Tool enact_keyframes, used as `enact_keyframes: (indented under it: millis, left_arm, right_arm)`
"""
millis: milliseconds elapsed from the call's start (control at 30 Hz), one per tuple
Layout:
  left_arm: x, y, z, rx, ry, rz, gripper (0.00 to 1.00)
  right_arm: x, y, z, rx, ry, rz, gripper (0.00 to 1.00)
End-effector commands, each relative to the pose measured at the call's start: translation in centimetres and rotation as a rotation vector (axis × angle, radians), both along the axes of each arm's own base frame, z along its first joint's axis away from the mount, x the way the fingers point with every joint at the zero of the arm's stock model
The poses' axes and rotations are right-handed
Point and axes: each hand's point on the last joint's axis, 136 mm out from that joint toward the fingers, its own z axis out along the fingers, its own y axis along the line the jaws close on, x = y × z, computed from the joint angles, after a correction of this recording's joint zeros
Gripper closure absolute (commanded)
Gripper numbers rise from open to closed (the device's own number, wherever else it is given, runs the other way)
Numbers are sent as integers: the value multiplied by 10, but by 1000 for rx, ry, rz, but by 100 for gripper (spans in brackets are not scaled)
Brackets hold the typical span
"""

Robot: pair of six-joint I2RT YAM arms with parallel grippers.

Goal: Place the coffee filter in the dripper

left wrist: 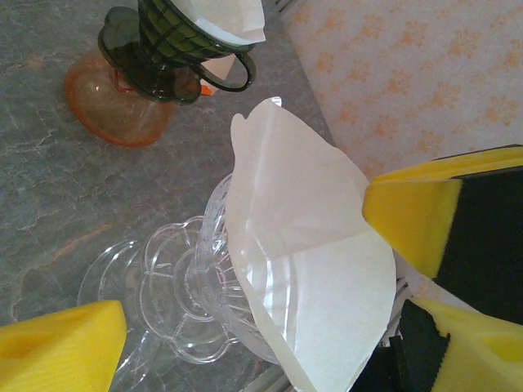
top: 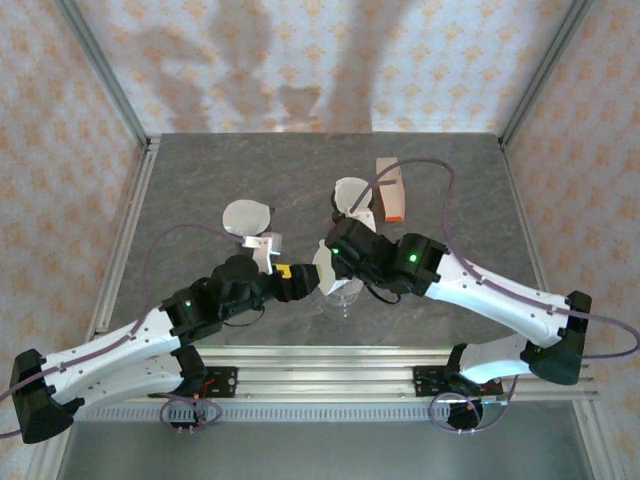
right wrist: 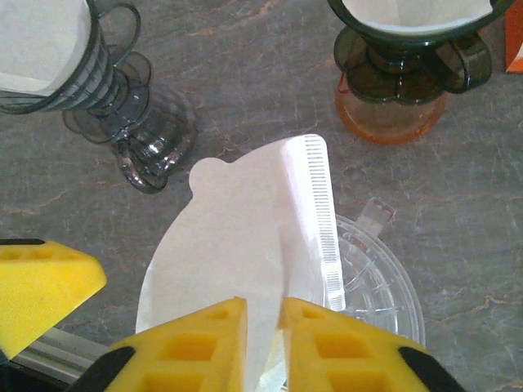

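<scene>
coffee filter (right wrist: 237, 237), pinched in right end effector (right wrist: 263, 317)

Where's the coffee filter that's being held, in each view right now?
Top external: filter at centre, between the wrists.
Left wrist: filter centre-right, upright.
Right wrist: filter lower centre, pinched by right tool.
Shared landmark: clear dripper beneath it.

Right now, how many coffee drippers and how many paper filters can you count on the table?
Drippers: 3 (clear dripper, grey dripper, dark dripper)
Paper filters: 3 (held filter, filter in grey dripper, filter in dark dripper)
Total: 6
</scene>
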Motion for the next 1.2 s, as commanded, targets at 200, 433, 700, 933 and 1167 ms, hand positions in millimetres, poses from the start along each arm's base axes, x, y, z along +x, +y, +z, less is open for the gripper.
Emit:
enact_keyframes:
  millis: [200,433,700,933,1167]
  left_arm:
    - [4,0,-1,47,-9,-3,12]
    - [5,-1,-1,48,-9,-4,12]
    - [5,-3,-1,50,-4,-8,12]
    - [9,-9,-5,60,17,-10,12]
    - [14,-17,-6,40,27,-16,10]
  right_arm:
    - [1,-16,-5,-84,-32,-17,68]
    - [-3,-16,-6,-97,-15,6,68]
    - [-3,-21,-13,-155,-10,21,94]
    - [5,-36,-12,-290,-60,25,100]
    - [9,-38,-23,-353,-67,30,100]
